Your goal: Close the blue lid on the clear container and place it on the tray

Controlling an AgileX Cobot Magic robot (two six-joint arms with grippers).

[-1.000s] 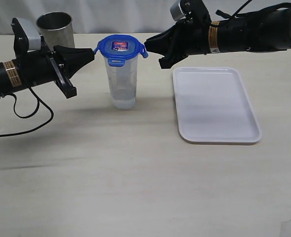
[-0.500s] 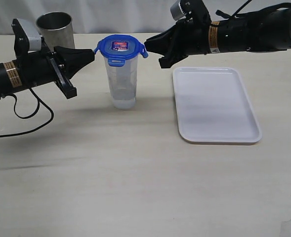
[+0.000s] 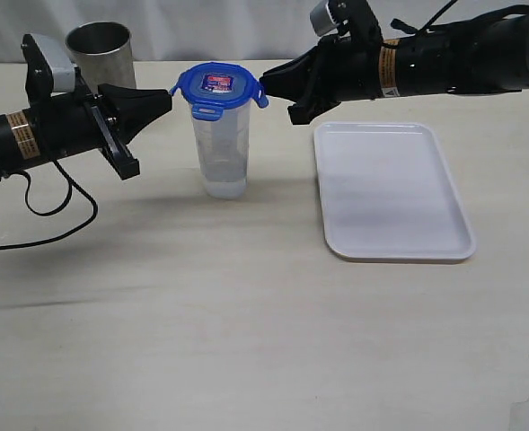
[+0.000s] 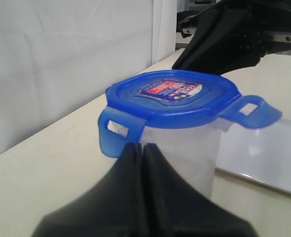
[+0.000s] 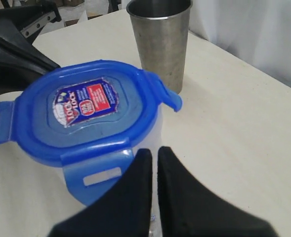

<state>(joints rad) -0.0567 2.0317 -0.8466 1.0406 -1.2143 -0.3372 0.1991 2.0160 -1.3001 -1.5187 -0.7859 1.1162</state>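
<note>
The left arm (image 3: 57, 126) is a black tube at the left of the exterior frame, ringed by a tan band (image 3: 17, 131) with small dark print. A pale grey camera housing (image 3: 48, 59) with rounded corners sits on top of it, and a thin black cable (image 3: 96, 212) loops beneath. The left gripper (image 3: 167, 95) has matte black, wedge-shaped fingers (image 4: 120, 197) tapering to a blunt tip. The right arm (image 3: 462, 54), at upper right, is the same black tube. It carries its own tan label (image 3: 388, 67), a silver-grey camera block (image 3: 329, 16) and black cables (image 3: 439, 16) above. The right gripper (image 3: 266, 83) has matching black wedge fingers.
</note>
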